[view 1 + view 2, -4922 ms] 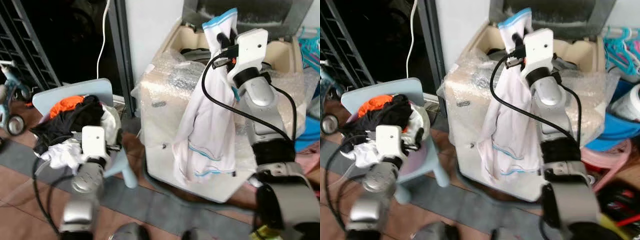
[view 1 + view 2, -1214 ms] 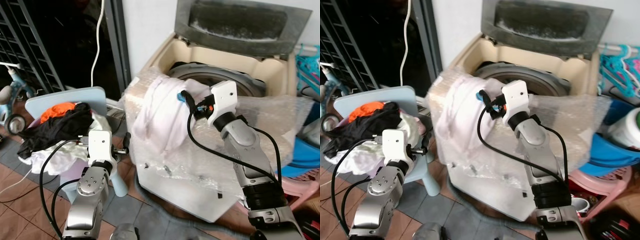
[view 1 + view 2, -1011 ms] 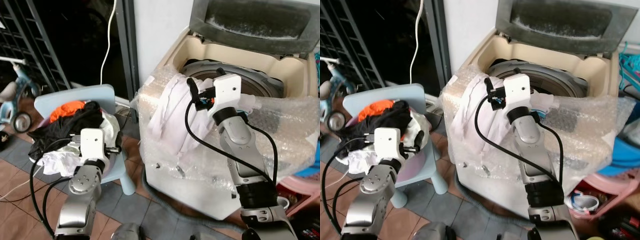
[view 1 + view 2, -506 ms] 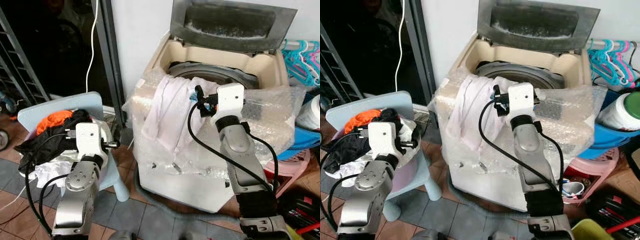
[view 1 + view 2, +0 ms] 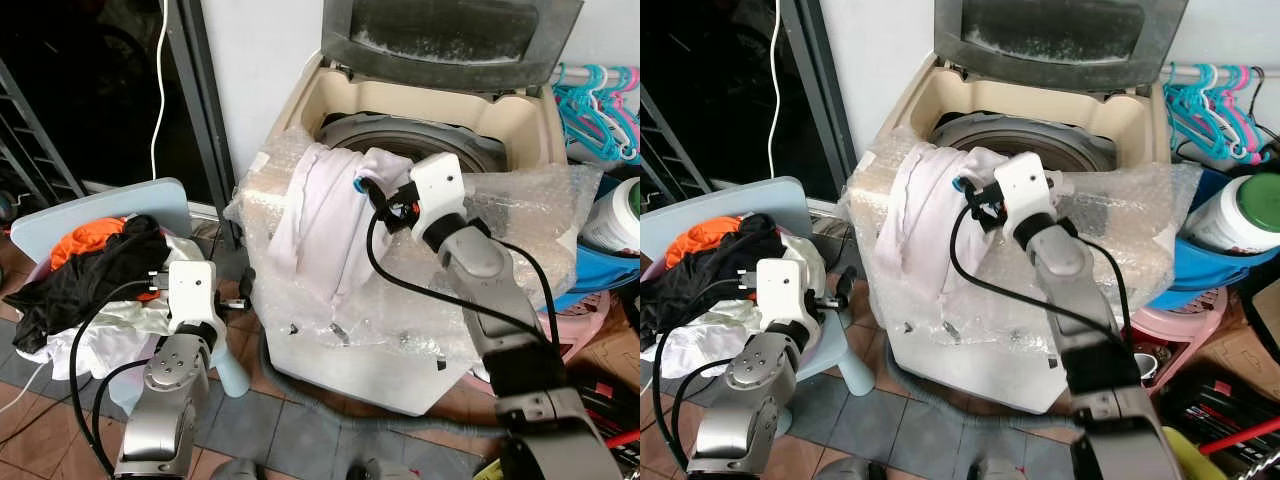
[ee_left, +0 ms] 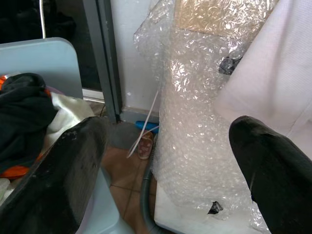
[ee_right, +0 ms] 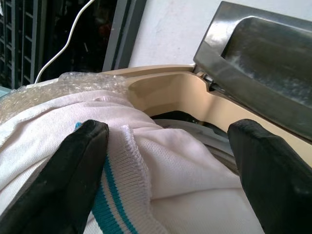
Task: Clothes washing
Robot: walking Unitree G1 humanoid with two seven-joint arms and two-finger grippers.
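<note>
A white shirt (image 5: 320, 210) with teal stripes lies draped over the front rim of the beige top-load washing machine (image 5: 520, 120), part hanging down the front and part over the drum (image 5: 400, 140). The lid (image 5: 450, 30) stands up. My right gripper (image 5: 365, 190) is at the rim, right over the shirt. In the right wrist view its fingers (image 7: 83, 170) are spread wide, open, with the striped collar (image 7: 122, 195) between them. My left gripper (image 5: 240, 285) hangs low and open beside a pile of dark, orange and white clothes (image 5: 90, 260) on a pale blue chair (image 5: 100, 205).
Bubble wrap (image 5: 530, 200) covers the washer's front and top edge. A dark doorway and a white cable (image 5: 160, 60) are at the left. To the right are teal hangers (image 5: 600, 95), a white jug (image 5: 615, 215), a blue basin (image 5: 600, 275) and a pink stool (image 5: 590, 330).
The shirt, held up high by my right gripper earlier, now lies over the washer's rim, with the gripper lowered to it. The camera has shifted; the left arm stays low.
</note>
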